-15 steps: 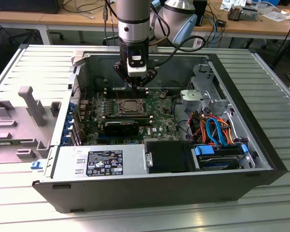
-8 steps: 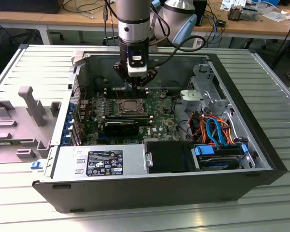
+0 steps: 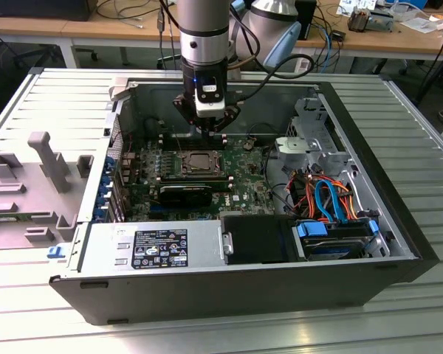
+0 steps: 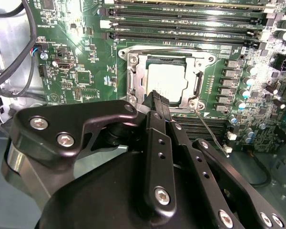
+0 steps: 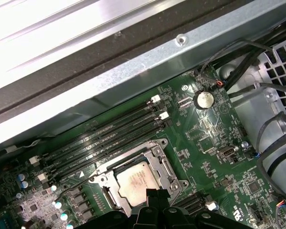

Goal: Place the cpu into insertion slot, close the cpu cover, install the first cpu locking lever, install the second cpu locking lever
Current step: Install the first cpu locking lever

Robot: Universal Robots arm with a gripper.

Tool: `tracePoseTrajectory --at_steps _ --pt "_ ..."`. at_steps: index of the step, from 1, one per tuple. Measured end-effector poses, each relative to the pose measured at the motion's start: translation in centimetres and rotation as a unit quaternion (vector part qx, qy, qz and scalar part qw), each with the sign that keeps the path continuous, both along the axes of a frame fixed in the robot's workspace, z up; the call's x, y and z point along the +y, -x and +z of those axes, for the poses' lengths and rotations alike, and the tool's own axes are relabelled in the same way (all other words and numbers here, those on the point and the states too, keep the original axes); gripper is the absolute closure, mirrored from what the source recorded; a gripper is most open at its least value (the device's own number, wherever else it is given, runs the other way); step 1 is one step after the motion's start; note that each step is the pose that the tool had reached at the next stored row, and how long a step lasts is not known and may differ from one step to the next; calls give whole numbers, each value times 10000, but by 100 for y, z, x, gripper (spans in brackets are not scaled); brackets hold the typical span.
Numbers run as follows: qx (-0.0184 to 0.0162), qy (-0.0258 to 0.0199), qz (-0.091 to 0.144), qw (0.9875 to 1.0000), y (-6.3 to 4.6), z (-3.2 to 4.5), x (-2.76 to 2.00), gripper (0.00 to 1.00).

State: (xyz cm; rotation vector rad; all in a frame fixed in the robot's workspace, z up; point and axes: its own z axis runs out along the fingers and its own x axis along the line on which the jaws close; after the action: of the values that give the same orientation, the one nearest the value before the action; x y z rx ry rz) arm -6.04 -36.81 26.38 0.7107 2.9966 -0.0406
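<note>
The cpu (image 4: 166, 78) lies silver side up in the insertion slot (image 3: 199, 163) on the green motherboard. The cpu cover (image 4: 139, 76) is down over it, framing the chip (image 5: 135, 183) through its window. One thin wire locking lever (image 4: 212, 134) sticks out loose from a corner of the socket. Another lever (image 4: 168, 49) lies flat along the socket's edge. My gripper (image 4: 157, 97) hangs just above the socket's edge, fingers together, holding nothing; in the exterior view my gripper (image 3: 210, 135) is over the socket's far side.
Long black memory slots (image 4: 181, 24) run beside the socket. The open computer case (image 3: 399, 221) walls in the board. A power supply (image 3: 155, 247) and drive bay with coloured cables (image 3: 332, 203) sit near the front. A grey fixture (image 3: 37, 177) stands at the exterior view's left.
</note>
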Motion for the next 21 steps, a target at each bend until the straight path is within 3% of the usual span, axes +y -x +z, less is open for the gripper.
tracePoseTrajectory --at_steps 21 --pt "0 -28 140 9999 0 0 0 89"
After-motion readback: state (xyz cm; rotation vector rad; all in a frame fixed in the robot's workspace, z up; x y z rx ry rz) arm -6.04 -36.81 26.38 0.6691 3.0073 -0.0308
